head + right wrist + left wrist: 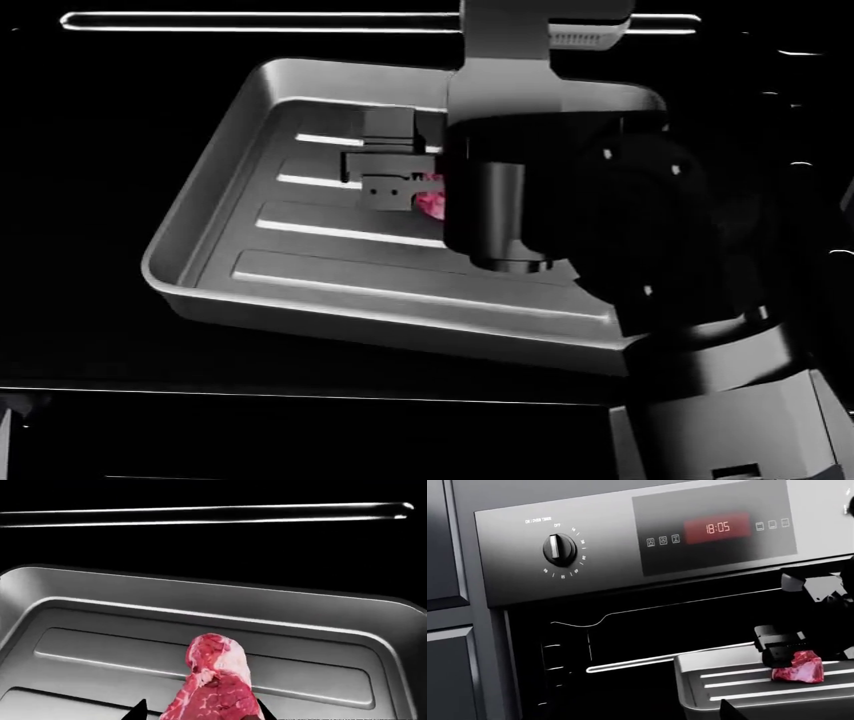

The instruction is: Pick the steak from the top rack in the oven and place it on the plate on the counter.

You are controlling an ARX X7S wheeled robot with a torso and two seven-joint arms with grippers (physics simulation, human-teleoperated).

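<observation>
The steak [215,682], red with white marbling and a paler far end, is in the black oven [627,650] on a grey ridged metal tray [100,605]. My right gripper [201,712] has a dark fingertip on each side of the steak and is shut on it. The left wrist view shows that gripper [780,652] directly above the steak [798,667]. In the head view the right gripper [390,180] and arm hide most of the steak [430,203]. My left gripper [640,716] is outside the oven front; one fingertip [730,711] shows far off centre, so it is open. The plate and counter are out of view.
The oven's control panel with a black knob [560,549] and red clock display [717,528] sits above the cavity. Silvery wire rails [647,661] run along the cavity. Dark blue-grey cabinet panels [444,605] stand beside the oven. The tray's rim [200,290] juts toward me.
</observation>
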